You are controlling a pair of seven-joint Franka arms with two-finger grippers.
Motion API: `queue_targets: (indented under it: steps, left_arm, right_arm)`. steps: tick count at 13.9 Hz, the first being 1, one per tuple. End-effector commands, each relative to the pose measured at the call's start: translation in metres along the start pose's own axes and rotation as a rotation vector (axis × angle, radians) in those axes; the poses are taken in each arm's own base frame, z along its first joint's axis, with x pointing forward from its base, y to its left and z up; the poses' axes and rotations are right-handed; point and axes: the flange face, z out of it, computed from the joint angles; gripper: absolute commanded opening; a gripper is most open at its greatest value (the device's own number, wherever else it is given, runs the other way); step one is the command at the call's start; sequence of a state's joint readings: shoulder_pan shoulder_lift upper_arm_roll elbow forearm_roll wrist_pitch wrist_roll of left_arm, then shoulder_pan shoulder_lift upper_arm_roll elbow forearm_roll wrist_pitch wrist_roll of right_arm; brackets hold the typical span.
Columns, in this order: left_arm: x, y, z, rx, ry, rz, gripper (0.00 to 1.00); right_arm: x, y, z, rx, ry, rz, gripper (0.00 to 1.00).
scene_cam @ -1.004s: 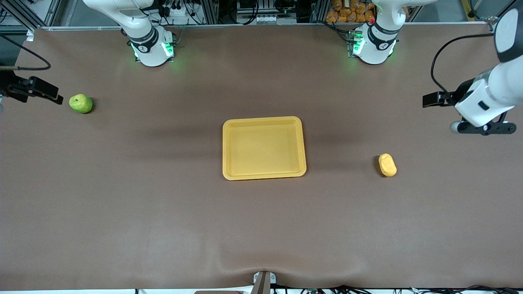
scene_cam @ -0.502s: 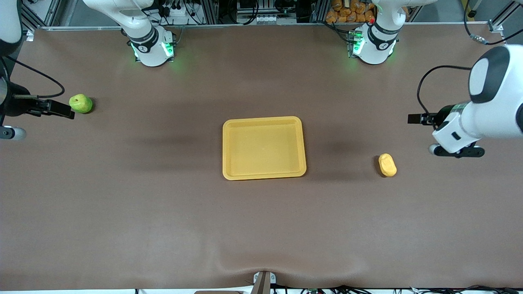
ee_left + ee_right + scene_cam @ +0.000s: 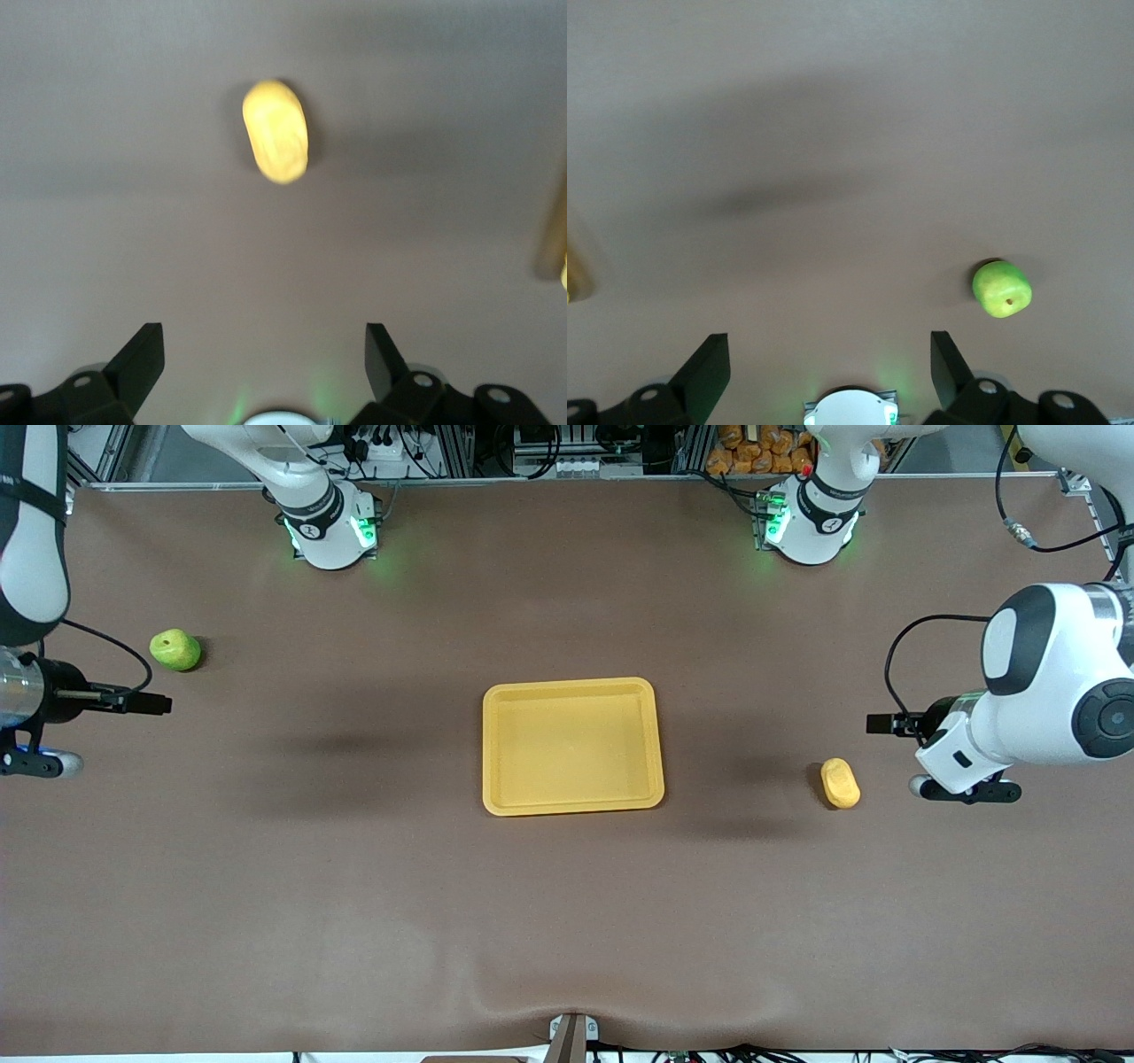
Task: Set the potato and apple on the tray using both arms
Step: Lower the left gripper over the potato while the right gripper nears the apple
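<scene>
1. The table [image 3: 567, 921] is covered in plain brown material, and both arm bases stand along its edge farthest from the front camera, each glowing green.

2. The left arm [image 3: 1054, 682] hangs over its own end of the table; the right arm [image 3: 35, 531] hangs over the other end.

3. The tray [image 3: 572, 804] sits flat at the middle of the table, roughly midway between the two fruits, with nothing on it.

4. The left gripper [image 3: 264, 359] is up in the air over bare table beside the potato – toward the left arm's end from it. Its fingers [image 3: 140, 356] stand wide apart and hold nothing.

5. The right gripper [image 3: 829, 359] is in the air over bare table near the apple, at the right arm's end. Its fingers [image 3: 709, 361] are spread wide too, with nothing between them.

6. The apple [image 3: 175, 649] rests on the table well apart from the tray, toward the right arm's end and farther from the front camera than the tray's middle. The right wrist view shows its dark stem dimple [image 3: 1007, 302].

7. The potato [image 3: 840, 783] lies on the table toward the left arm's end – apart from the tray, about level with the tray's nearer rim.
</scene>
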State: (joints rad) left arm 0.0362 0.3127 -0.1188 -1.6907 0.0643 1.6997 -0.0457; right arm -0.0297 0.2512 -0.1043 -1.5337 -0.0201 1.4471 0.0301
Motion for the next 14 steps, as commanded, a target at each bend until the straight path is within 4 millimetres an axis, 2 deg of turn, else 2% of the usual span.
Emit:
queue_targets:
  steps: [1, 4, 8, 11, 14]
  left_arm:
    - [0.001, -0.001, 0.029, -0.012, 0.056, -0.023, 1.0]
    - [0.007, -0.005, 0.048, -0.019, 0.094, -0.03, 1.0]
    - [0.017, -0.002, 0.082, -0.027, 0.147, -0.024, 1.0]
    - [0.022, 0.001, 0.092, -0.031, 0.176, -0.023, 1.0]
    - [0.021, 0.001, 0.112, -0.04, 0.195, -0.063, 1.0]
  right_arm:
    - [0.001, 0.031, 0.012, -0.018, -0.002, 0.026, 1.0]
    - [0.0, 0.067, 0.027, 0.004, -0.031, -0.004, 1.0]
    - [-0.009, 0.089, 0.056, 0.019, -0.061, 0.023, 1.0]
    - [-0.024, 0.104, 0.084, 0.017, -0.06, 0.035, 1.0]
    - [-0.038, 0.124, 0.114, 0.02, -0.031, 0.013, 1.0]
